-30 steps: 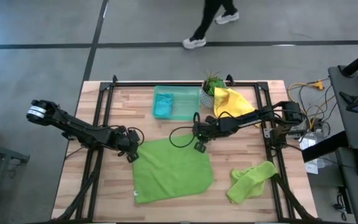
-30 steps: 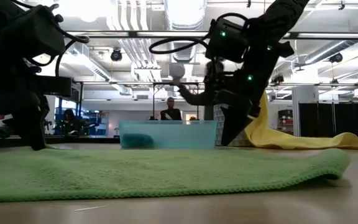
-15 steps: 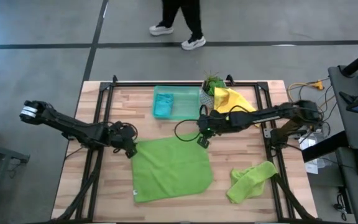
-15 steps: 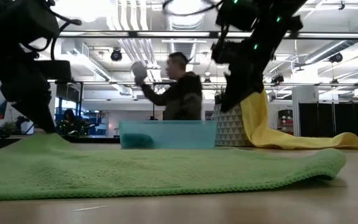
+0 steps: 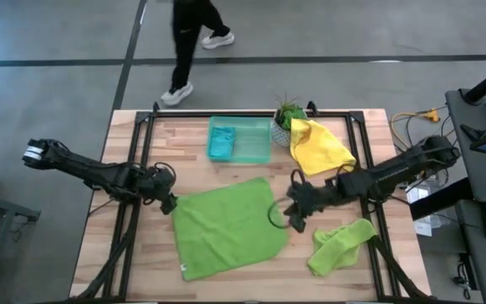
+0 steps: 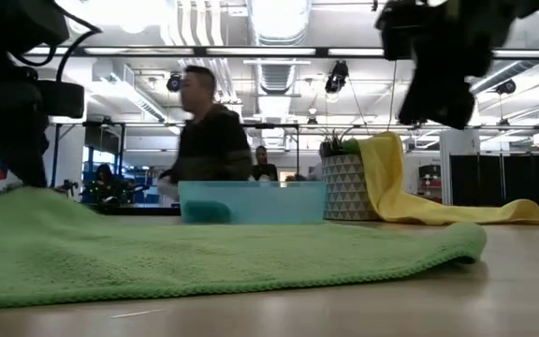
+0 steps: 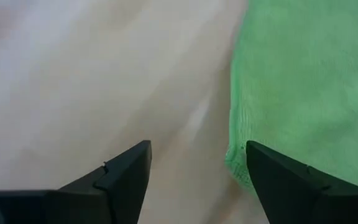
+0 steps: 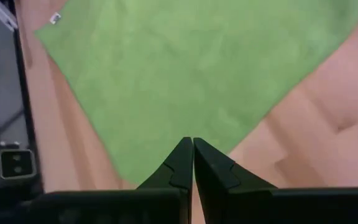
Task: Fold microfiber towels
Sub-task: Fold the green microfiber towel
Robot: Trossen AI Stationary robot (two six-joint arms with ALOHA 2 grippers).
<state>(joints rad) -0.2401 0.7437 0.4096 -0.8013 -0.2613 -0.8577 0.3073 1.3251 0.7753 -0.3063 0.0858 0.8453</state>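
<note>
While flat green towel fills view, tray contents blurred.

1. The person walking past the surface is cut off at the high view's upper edge; only the legs show.
2. In the low view, the right arm runs out past the upper edge.
3. What lies in the tray is a folded blue cloth.
4. The left wrist view blurs the surface.

Dark jointed arms, looping black cables, tapered fingers.
</note>
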